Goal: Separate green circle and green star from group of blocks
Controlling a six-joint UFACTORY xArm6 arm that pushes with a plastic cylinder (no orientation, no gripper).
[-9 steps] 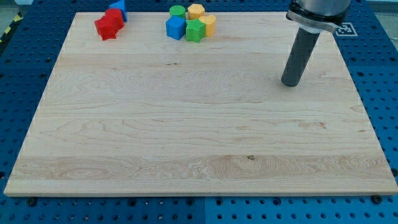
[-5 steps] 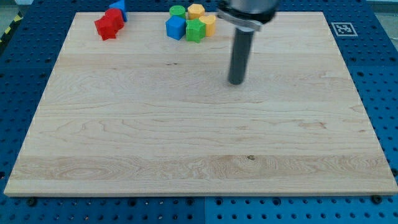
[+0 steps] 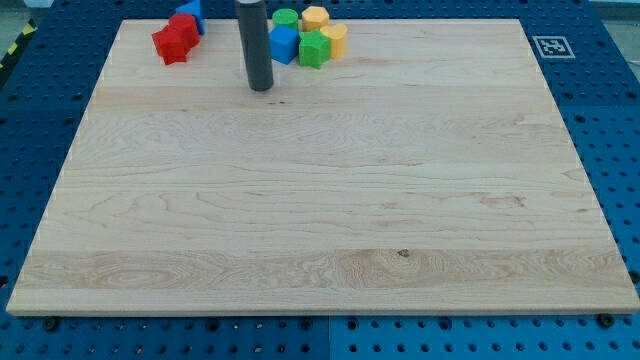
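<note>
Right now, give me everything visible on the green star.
The green star is a small, solid green block that looks like matte plastic, lying flat near the board's top edge. It sits at the bottom of a cluster, pressed between the blue cube on its left and a yellow block on its right. My tip is lower left, apart.

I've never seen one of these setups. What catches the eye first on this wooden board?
A tight cluster of bright blocks at the view's top: a green circle, green star, blue cube and two yellow blocks. My tip stands just below and left of the cube, not touching. Further left sit red blocks with another blue block.
</note>
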